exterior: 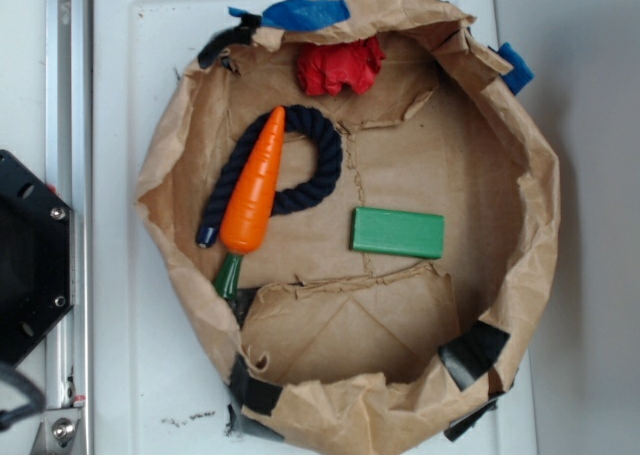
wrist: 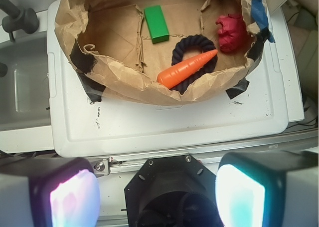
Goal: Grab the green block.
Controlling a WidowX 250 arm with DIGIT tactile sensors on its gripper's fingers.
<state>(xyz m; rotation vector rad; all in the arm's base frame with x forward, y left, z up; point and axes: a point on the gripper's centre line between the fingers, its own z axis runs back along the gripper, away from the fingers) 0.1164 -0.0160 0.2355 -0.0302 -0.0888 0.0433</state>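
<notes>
White table (exterior: 130, 125), paper-lined basket (exterior: 520, 205), green block (exterior: 397, 232) beside carrot (exterior: 255, 185)

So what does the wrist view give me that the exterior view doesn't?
Only the wrist view shows the claw, its two pads wide apart at the bottom edge, well short of the bag, plus a grey basin beside the white table. Only the exterior view shows the carrot's dark green stem and the rope's capped end. Both show the paper bag, green block, orange carrot, dark rope and red object.
</notes>
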